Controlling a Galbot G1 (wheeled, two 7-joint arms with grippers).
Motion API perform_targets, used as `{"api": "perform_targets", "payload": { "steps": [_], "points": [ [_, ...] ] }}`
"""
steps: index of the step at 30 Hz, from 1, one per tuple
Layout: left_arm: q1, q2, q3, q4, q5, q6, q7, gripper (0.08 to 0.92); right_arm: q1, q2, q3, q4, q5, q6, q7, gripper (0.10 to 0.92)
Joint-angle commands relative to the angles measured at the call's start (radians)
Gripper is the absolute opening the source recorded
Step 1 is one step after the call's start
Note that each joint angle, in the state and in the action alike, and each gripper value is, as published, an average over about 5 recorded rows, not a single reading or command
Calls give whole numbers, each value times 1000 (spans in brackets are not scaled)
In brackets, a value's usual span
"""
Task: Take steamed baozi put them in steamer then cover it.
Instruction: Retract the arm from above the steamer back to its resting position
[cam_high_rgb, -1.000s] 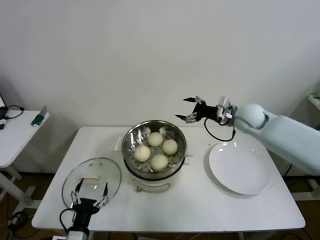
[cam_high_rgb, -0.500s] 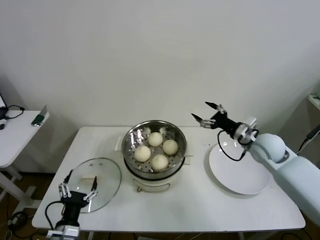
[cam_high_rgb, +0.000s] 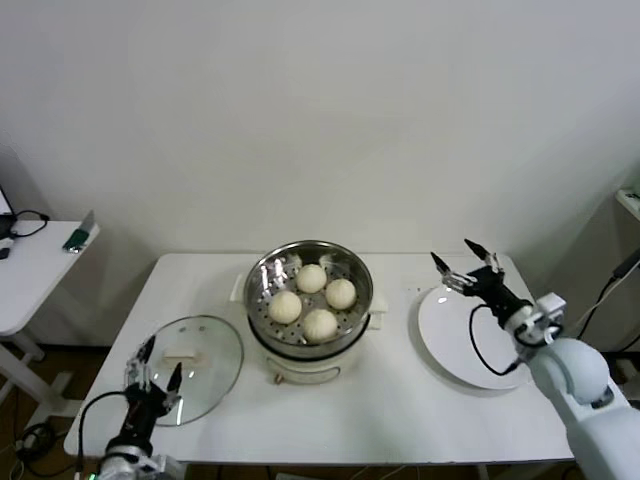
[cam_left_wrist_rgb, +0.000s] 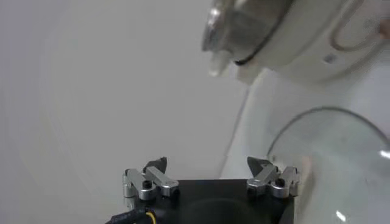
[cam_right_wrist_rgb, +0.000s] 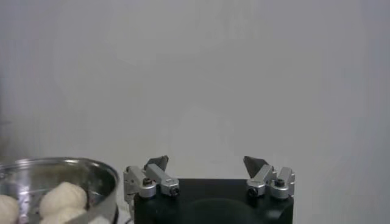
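Several cream-white baozi (cam_high_rgb: 312, 298) lie in the shiny steel steamer (cam_high_rgb: 262, 276) on its white pot base at the table's middle. The steamer is uncovered; it also shows in the left wrist view (cam_left_wrist_rgb: 244, 27) and the right wrist view (cam_right_wrist_rgb: 55, 192). The clear glass lid (cam_high_rgb: 200, 350) with a white handle lies flat on the table at front left. My left gripper (cam_high_rgb: 152, 363) is open and empty at the lid's near edge. My right gripper (cam_high_rgb: 463, 257) is open and empty above the far edge of the white plate (cam_high_rgb: 480, 345).
The white plate lies bare, right of the steamer. A second white table (cam_high_rgb: 35, 265) with small items stands to the left. A white wall is close behind the table.
My right gripper has drawn back from above the steamer's right side to over the plate, and lower. My left gripper has shifted left along the lid's near edge.
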Motion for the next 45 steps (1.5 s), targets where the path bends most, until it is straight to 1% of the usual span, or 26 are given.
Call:
{"api": "perform_targets", "payload": {
  "steps": [1, 4, 12, 21, 28, 39, 42, 45],
  "points": [
    [-101, 19, 40, 210, 320, -10, -63, 823, -231, 158, 220, 41, -75, 6, 19, 823],
    [-142, 21, 41, 275, 340, -23, -88, 823, -237, 170, 231, 35, -84, 6, 19, 823],
    [-235, 34, 40, 413, 353, -42, -101, 823, -236, 180, 250, 6, -103, 11, 15, 823],
    [-308, 52, 44, 501, 352, -51, -145, 823, -240, 200, 249, -20, -134, 27, 4, 823],
    [-358, 61, 62, 527, 352, -50, -158, 823, -245, 219, 246, -27, -163, 38, -4, 823],
    [-392, 63, 93, 544, 332, -49, -161, 823, -249, 243, 245, -36, -194, 52, -13, 823],
    [-393, 63, 95, 552, 325, -58, -160, 801, -250, 249, 245, -38, -204, 54, -14, 823],
    [-392, 64, 97, 551, 316, -60, -158, 732, -248, 253, 245, -39, -209, 57, -15, 823]
  ]
}}
